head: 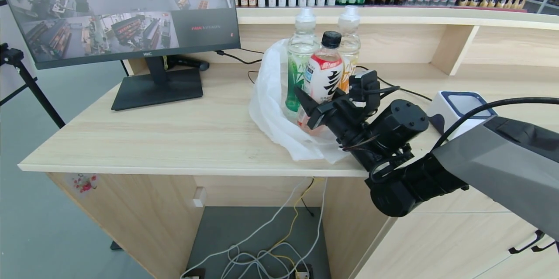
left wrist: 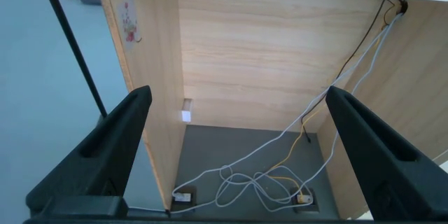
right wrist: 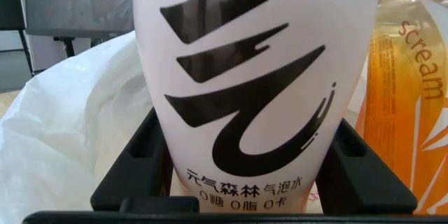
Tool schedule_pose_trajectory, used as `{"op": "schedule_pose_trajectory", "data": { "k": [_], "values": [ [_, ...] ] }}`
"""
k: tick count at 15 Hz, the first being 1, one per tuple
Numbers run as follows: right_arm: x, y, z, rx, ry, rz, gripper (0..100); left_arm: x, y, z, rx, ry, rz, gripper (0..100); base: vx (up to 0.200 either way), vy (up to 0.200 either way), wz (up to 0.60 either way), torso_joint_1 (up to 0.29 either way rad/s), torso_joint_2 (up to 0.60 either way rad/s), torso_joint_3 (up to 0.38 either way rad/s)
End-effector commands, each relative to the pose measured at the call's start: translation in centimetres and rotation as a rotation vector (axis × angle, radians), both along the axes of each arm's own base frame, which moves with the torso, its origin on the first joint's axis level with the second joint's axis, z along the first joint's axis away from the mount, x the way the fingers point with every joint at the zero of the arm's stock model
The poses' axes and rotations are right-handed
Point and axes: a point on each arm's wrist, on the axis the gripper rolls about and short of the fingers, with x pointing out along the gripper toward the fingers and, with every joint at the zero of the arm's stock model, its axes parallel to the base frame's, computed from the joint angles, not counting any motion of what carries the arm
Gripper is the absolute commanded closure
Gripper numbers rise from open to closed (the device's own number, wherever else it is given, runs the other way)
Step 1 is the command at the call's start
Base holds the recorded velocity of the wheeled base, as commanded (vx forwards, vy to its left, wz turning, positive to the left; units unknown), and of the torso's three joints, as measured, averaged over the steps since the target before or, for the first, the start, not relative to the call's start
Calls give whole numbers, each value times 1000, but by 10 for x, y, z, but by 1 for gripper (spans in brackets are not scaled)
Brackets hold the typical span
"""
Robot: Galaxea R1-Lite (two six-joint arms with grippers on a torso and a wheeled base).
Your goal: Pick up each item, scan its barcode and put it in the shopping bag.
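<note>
A bottle with a white label and black cap (head: 325,74) stands upright in the white shopping bag (head: 270,108) on the wooden counter. My right gripper (head: 329,95) is shut on the bottle's lower body; in the right wrist view its fingers (right wrist: 140,161) press both sides of the bottle (right wrist: 252,98). Two more bottles stand in the bag behind it: a green-labelled one (head: 300,60) and an orange-labelled one (head: 349,43), the latter close beside the held bottle (right wrist: 413,98). My left gripper (left wrist: 238,98) hangs open below the counter, holding nothing.
A white barcode scanner (head: 454,104) sits on the counter to the right of the bag. A monitor (head: 122,8) on a black stand occupies the left side. Loose cables (left wrist: 266,175) lie on the floor under the counter. A shelf of drinks lines the back.
</note>
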Motion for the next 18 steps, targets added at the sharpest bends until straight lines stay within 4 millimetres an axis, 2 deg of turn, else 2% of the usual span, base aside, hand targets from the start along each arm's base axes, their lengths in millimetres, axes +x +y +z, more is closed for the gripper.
{"op": "schedule_pose_trajectory", "data": {
  "k": [1,8,18],
  "values": [
    [0,0,-1,-3,4,1,100,0,0,0,0,0,0,0,0,0,0,0,0,0],
    [1,2,-14,-22,36,4,100,0,0,0,0,0,0,0,0,0,0,0,0,0],
    [1,2,-20,-33,54,4,100,0,0,0,0,0,0,0,0,0,0,0,0,0]
  ]
}}
